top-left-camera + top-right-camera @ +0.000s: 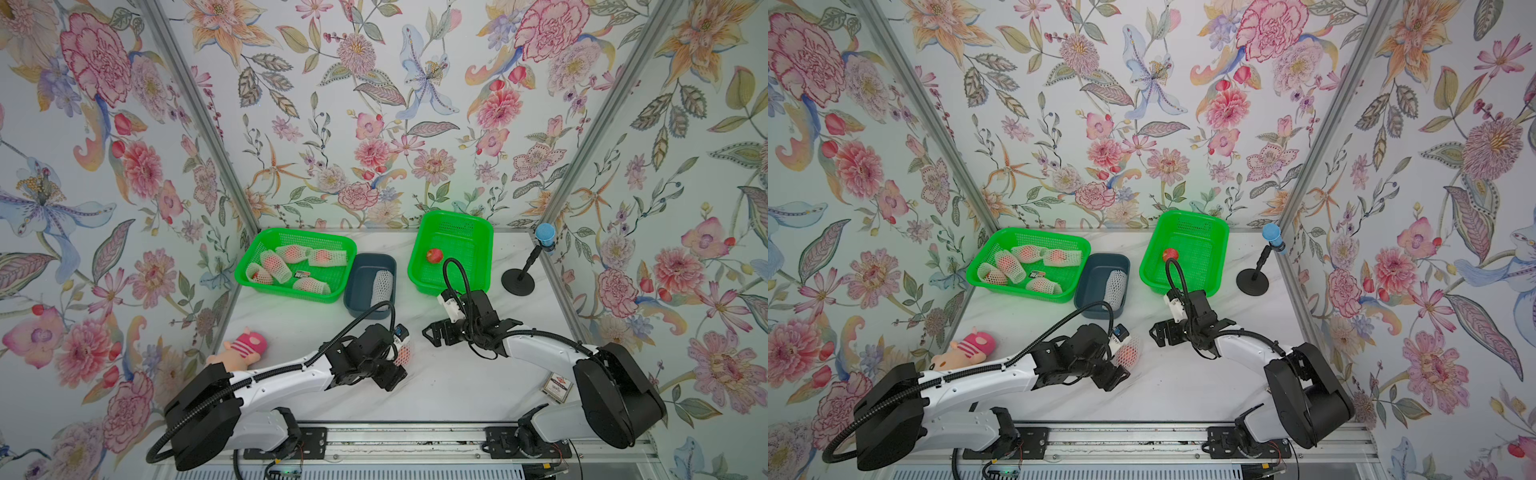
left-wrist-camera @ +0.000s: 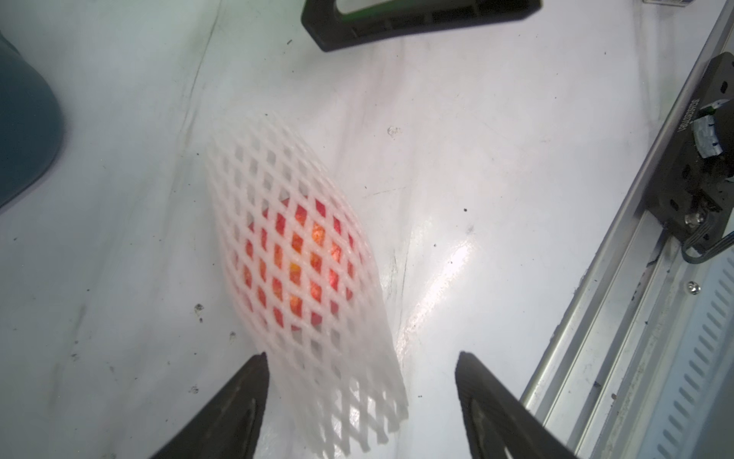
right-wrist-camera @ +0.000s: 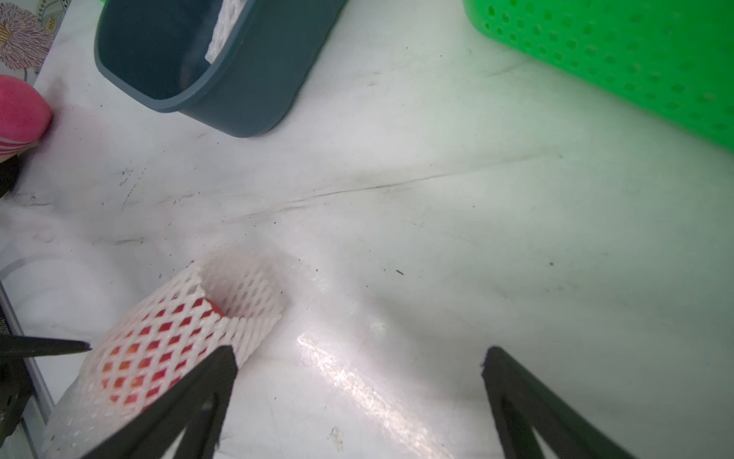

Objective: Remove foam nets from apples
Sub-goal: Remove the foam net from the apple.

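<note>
A netted apple (image 2: pixel 302 258) is lying on the table (image 2: pixel 496 139), at 6 o'clock from the bin (image 1: pixel 363 278) in a top view. The left gripper (image 2: pixel 361 355), fingers spread, is straddling the loose end of the net (image 2: pixel 337 389), pinching nothing. The right gripper (image 3: pixel 359 351) is hovering at the apple's 2 o'clock, fingers spread. The net is looking soft and stretchy; an empty end is likely giving the best hold.

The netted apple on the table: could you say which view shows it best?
Left wrist view: the netted apple lies unobstructed. Right wrist view: a gripper finger covers part. Both top views: partly hidden behind the left arm.
</note>
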`<state>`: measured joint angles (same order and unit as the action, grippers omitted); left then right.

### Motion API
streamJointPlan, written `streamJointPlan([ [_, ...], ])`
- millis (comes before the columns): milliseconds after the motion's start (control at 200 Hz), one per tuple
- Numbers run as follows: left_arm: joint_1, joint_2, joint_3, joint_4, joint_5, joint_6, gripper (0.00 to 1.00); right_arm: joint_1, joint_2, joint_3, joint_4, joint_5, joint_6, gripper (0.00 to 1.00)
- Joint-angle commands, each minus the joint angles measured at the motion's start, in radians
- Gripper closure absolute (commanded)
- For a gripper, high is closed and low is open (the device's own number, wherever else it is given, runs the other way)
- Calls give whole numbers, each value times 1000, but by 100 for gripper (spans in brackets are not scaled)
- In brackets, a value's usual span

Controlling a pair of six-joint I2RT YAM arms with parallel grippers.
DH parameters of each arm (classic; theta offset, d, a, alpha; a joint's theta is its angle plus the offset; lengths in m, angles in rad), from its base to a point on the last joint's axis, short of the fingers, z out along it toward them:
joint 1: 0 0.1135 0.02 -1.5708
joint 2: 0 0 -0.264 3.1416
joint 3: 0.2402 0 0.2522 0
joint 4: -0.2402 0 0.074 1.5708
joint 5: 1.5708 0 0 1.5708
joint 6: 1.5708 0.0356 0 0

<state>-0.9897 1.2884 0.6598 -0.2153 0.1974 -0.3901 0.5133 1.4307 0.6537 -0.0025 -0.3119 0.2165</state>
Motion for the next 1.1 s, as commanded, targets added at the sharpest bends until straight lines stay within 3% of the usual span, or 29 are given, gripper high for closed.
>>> streamJointPlan([
  [0, -10, 18, -27, 38, -48, -43, 39, -4, 20, 32, 30, -43, -35, 0],
  [315, -9, 134, -40, 51, -191, -38, 84, -3, 32, 42, 71, -127, -62, 4],
  [410, -9, 147, -38, 49, -246, -43, 93, -7, 51, 61, 68, -140, -63, 10],
  [581, -9, 149, -41, 50, -314, -46, 97, -11, 104, 105, 72, -216, -74, 33],
  [746, -9, 157, -42, 39, -377, -40, 98, -9, 186, 156, 87, -320, -81, 49],
  [1096, -9, 182, -34, 47, -403, -36, 99, 20, 348, 283, 37, -398, -133, 57],
])
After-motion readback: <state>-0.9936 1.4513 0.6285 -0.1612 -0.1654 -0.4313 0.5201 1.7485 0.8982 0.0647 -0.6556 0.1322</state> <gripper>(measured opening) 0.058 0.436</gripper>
